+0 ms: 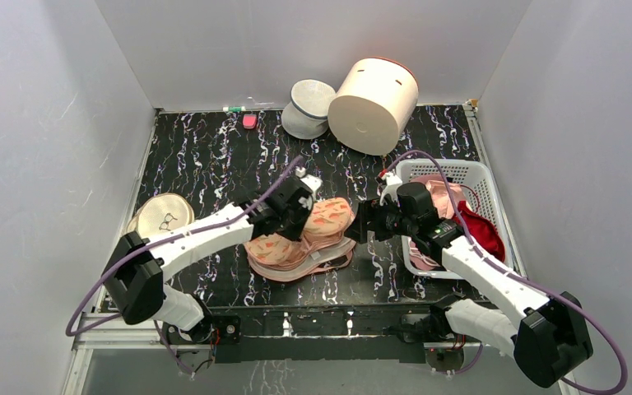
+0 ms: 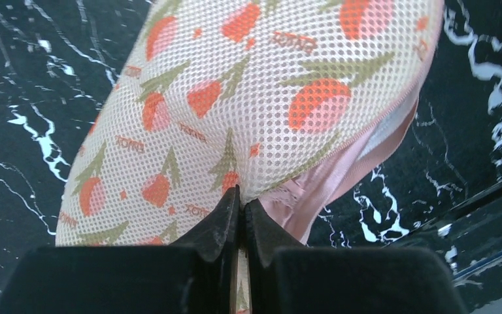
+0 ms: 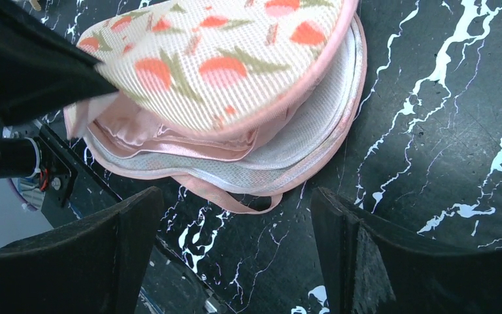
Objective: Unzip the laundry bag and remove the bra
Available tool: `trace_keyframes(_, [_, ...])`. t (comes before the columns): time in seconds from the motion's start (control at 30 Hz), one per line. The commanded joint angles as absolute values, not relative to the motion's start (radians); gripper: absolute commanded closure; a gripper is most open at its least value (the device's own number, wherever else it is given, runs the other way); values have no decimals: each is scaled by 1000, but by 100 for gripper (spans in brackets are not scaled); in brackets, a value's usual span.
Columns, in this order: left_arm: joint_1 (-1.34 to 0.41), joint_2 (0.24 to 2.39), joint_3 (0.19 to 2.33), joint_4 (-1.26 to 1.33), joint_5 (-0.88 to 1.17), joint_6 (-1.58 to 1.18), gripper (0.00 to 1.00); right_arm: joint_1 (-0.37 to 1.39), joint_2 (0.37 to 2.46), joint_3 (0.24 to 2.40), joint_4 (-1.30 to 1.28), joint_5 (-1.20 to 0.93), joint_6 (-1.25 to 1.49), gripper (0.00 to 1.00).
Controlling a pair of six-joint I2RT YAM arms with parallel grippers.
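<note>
Bases of both arms sit at the near edge of the black marbled table (image 1: 206, 156). Just beyond them, mid-table, lies the laundry bag (image 1: 329, 222), its zip parted along the near side so the printed top flap stands off the mesh lower layer. The left gripper (image 2: 240, 203) is clenched on the edge of that top flap, printed fabric showing between its fingers, and holds the flap raised. Under the flap, inside the pouch, the bra (image 3: 170, 140) shows as folds of shiny pink satin, and a thin pink strap (image 3: 255, 204) loops out onto the table at the near side. The right gripper (image 3: 235, 199) hovers at the bag's right end with jaws spread wide, grasping nothing. Right of it stands a white slotted basket (image 1: 461, 174) holding a dark red garment (image 1: 481, 234) and some pink cloth. A round cream disc (image 1: 163, 216) lies at the left edge. Along the far wall are a big cream cylinder (image 1: 373, 95) tipped on its side and, beside it, a white mesh pouch (image 1: 309, 107).
</note>
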State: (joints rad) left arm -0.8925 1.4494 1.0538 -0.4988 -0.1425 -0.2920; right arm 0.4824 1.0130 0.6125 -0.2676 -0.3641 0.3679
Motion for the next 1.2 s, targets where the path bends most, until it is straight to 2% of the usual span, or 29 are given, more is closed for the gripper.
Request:
trace_keyframes(0.0, [-768, 1359, 1078, -465, -41, -338, 100, 481, 998, 650, -244, -362, 365, 17])
trace_keyframes(0.17, [-621, 1322, 1074, -420, 76, -376, 100, 492, 1039, 636, -210, -415, 371, 19])
trace_keyframes(0.23, [-500, 1318, 1056, -381, 166, -445, 100, 554, 1091, 633, -169, -418, 400, 22])
trace_keyframes(0.47, [-335, 1330, 1022, -344, 226, -526, 100, 691, 1206, 621, -90, -380, 454, 35])
trace_keyframes(0.57, [-296, 1350, 1019, -345, 246, -528, 100, 732, 1244, 603, -33, -366, 479, 36])
trace_keyframes(0.8, [-256, 1364, 988, -368, 204, -519, 100, 735, 1310, 605, 11, -247, 487, 37])
trace_keyframes(1.03, [-249, 1358, 977, -426, 59, -456, 98, 732, 1426, 699, -49, -94, 460, 52])
trace_keyframes(1.17, [-249, 1364, 977, -470, -50, -445, 97, 709, 1462, 730, -100, 4, 446, 54])
